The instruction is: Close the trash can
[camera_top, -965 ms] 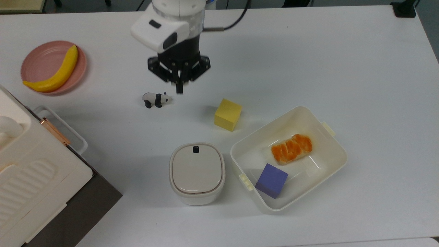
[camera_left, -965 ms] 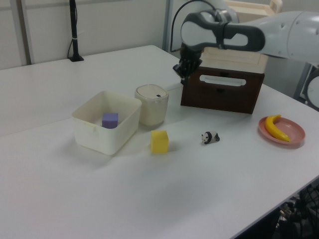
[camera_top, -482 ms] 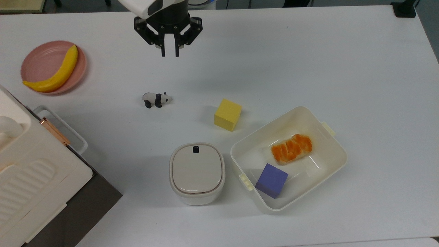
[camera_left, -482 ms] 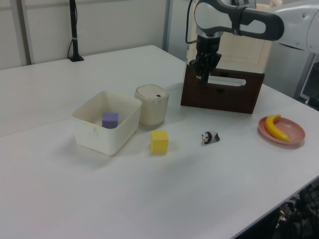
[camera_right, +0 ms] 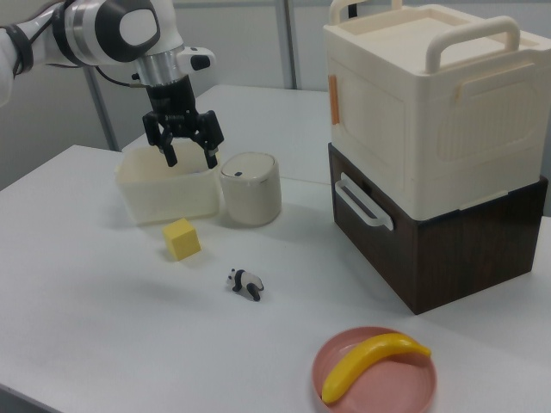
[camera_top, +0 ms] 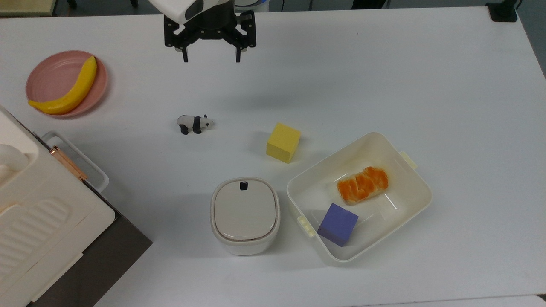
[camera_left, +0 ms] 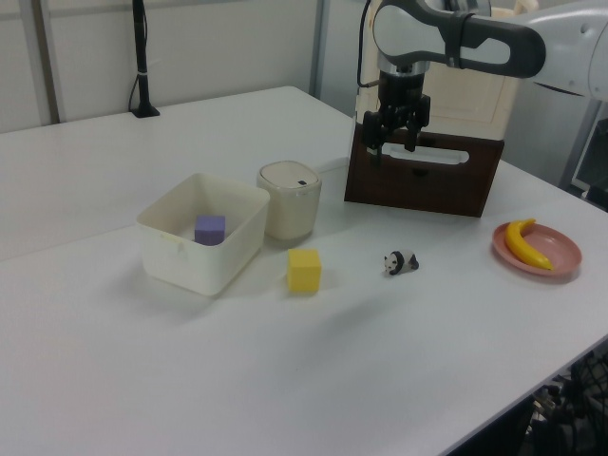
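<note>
Now | claw (camera_top: 210,55) spread wide (it was clenched a second ago), high at 12 o'clock | trash can (camera_top: 245,215) lid flat | task looks done

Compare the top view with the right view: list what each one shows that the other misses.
Top view only: the orange bread and the purple cube lying inside the white tub.

Right view only: the full height of the cream box stacked on the brown drawer unit, and the arm above the gripper.

Both: the trash can with its lid down, the open gripper raised clear of it, the yellow cube, the panda, and the banana on the pink plate.
</note>
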Robot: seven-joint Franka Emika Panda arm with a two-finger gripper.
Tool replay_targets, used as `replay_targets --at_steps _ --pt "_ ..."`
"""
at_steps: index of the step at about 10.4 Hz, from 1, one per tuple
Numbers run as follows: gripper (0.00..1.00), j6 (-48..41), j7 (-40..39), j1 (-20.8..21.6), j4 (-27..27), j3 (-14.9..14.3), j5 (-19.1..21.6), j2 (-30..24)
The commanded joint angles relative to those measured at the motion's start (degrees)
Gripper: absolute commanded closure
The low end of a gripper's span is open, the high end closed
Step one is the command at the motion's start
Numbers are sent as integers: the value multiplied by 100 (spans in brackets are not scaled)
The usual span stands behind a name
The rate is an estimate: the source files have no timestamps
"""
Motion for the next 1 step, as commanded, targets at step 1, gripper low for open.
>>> replay_targets --at_steps 1 --pt "0 -73 65 97 -214 -40 -23 -209"
